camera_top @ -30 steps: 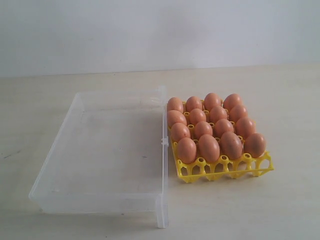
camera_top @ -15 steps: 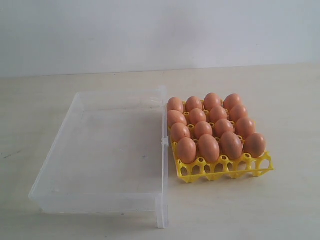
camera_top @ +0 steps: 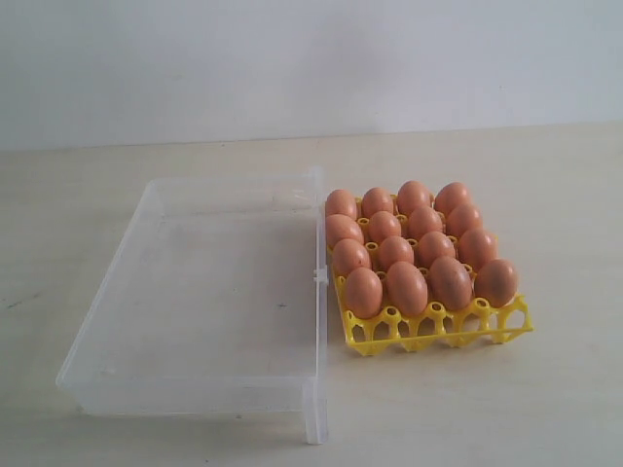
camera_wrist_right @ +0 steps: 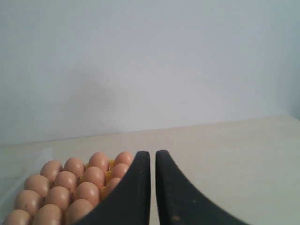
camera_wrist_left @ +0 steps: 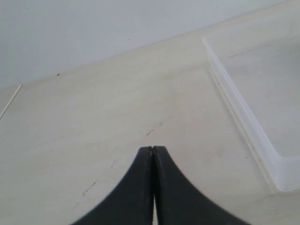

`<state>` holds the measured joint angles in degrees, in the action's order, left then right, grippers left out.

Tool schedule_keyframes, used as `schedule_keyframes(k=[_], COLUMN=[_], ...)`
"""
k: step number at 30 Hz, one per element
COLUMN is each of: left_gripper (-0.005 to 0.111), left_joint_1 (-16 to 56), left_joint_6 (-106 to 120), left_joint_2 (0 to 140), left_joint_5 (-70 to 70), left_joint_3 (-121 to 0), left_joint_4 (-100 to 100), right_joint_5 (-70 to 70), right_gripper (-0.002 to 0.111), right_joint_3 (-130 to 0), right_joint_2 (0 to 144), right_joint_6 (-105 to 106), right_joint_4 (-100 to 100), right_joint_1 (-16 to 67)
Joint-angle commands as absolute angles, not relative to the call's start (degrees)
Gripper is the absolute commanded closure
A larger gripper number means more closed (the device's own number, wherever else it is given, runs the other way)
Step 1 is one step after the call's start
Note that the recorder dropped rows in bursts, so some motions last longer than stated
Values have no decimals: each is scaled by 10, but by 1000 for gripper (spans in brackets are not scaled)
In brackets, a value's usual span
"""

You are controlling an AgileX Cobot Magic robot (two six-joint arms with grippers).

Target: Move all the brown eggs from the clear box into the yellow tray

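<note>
A pale cream counter [camera_top: 487,409] runs from the near edge to the far one, with a faint dark scuff [camera_top: 19,300] at its left side; behind its far edge rises a plain grey-white wall [camera_top: 292,58]

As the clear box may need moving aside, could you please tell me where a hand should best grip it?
Probably from above, on the wall of the clear box farthest from the yellow tray, one finger inside and one outside: that wall is low, thin and free, while the tray crowds the opposite one.

Smooth, tapering, matte-black end effector fingers [camera_wrist_left: 136,187]
</note>
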<state>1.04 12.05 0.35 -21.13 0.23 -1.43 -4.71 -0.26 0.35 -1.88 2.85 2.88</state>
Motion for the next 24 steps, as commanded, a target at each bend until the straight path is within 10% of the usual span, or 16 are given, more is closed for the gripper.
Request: schedule_keyframes(k=[1, 24], left_gripper=[107, 107], left_joint_1=[11, 11], left_joint_6=[117, 117], left_joint_2=[0, 0], left_joint_5=[-207, -207], left_joint_3=[0, 0], left_joint_4=[-14, -14], right_joint_5=[-48, -47], right_gripper=[101, 101], right_joint_3=[0, 0], right_joint_2=[0, 0], right_joint_6=[-4, 9], right_joint_4=[30, 29], right_joint_1=[27, 27])
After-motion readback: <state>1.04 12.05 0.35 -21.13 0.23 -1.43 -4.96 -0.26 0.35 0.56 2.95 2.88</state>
